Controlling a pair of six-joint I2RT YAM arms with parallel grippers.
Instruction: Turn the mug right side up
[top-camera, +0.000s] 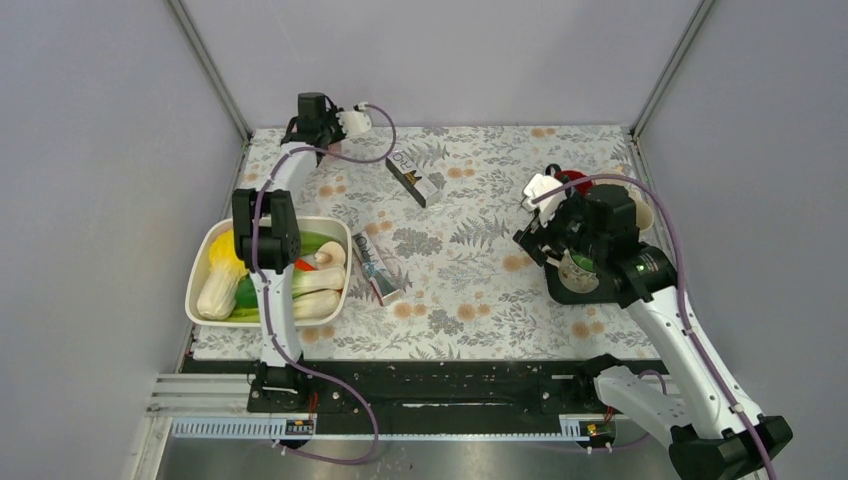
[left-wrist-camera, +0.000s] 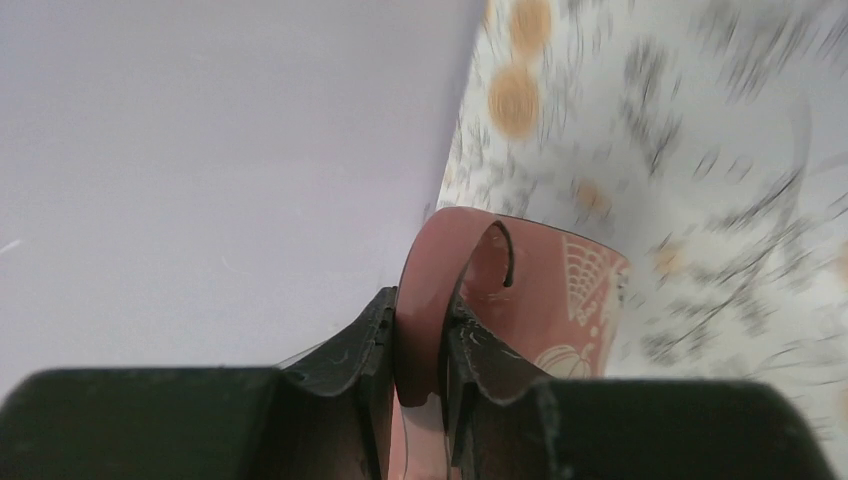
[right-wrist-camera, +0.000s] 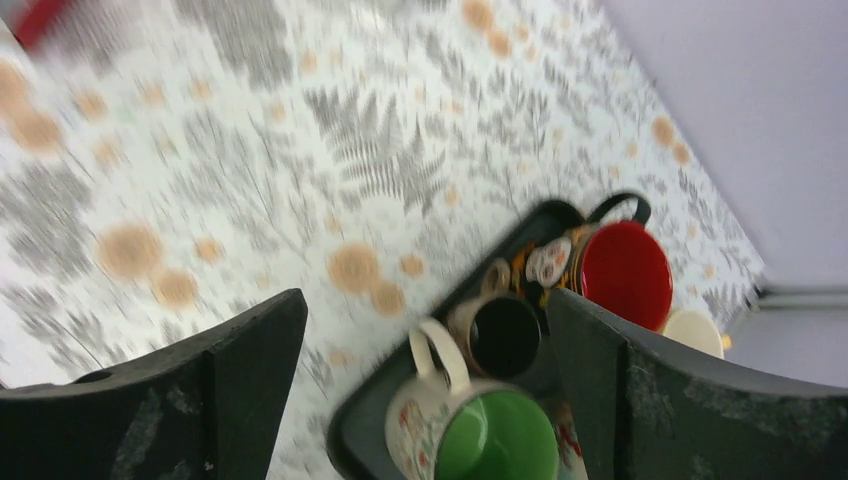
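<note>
At the far left corner of the tabletop (top-camera: 470, 290), the left jaws pinch nearly shut on the handle (left-wrist-camera: 428, 275) of the pink mug (left-wrist-camera: 555, 300), a hold suited to rolling it upright, while the right jaws gape empty above a tray (right-wrist-camera: 360, 425) of mugs.

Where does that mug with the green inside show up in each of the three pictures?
Top external: the green-lined mug stands on the black tray, at the table's right side.
Left wrist: not in it.
Right wrist: the green-lined mug sits at bottom centre, on the tray's near end.
Shared landmark: the fern-print tablecloth shows in all three.
</note>
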